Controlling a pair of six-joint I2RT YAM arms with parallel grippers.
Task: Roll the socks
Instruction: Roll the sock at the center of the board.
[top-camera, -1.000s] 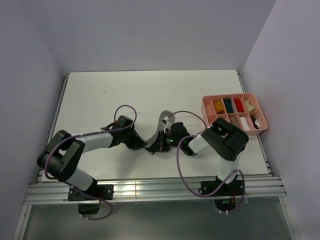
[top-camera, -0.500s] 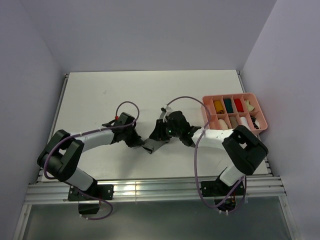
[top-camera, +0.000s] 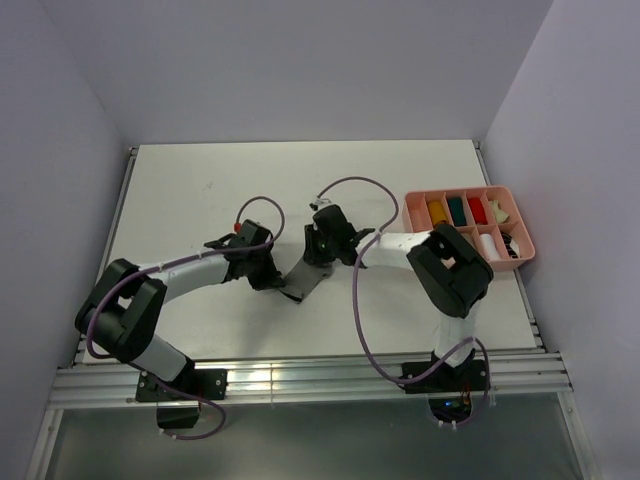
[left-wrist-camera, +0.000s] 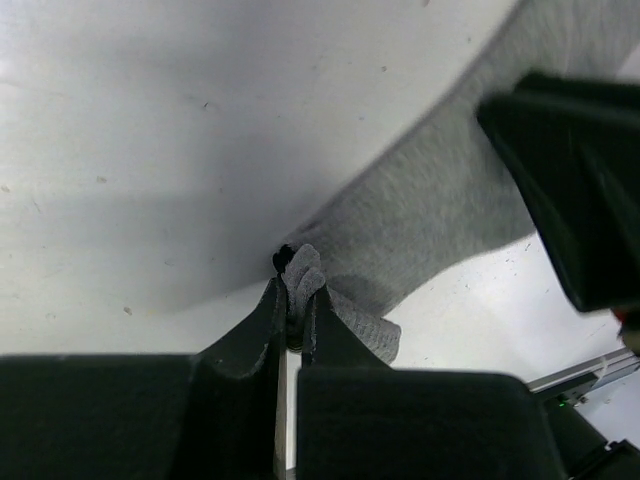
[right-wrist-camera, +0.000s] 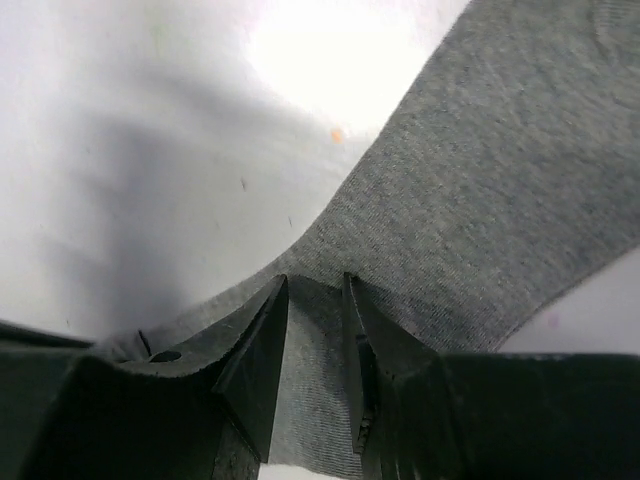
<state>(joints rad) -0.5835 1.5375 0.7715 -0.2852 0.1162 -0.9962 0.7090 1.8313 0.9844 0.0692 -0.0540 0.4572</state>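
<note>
Left gripper (left-wrist-camera: 296, 292) pinches the sock (left-wrist-camera: 430, 215) end; its length runs ahead toward the right gripper (right-wrist-camera: 316, 300), narrowly open on it.

**Both arms low at mid-surface, one pair of jaws clamped, one parted**

The left arm (top-camera: 190, 272) stretches low and forward to its right. Its jaws are pinched together on a fold of the grey sock (left-wrist-camera: 440, 210), with the fingertips (left-wrist-camera: 268, 310) almost meeting. The right arm (top-camera: 400, 243) bends across to its left with the wrist tipped down. Its jaws stand slightly apart, just beside the left jaws, and the fingers (right-wrist-camera: 260, 340) sit over the same sock.
</note>
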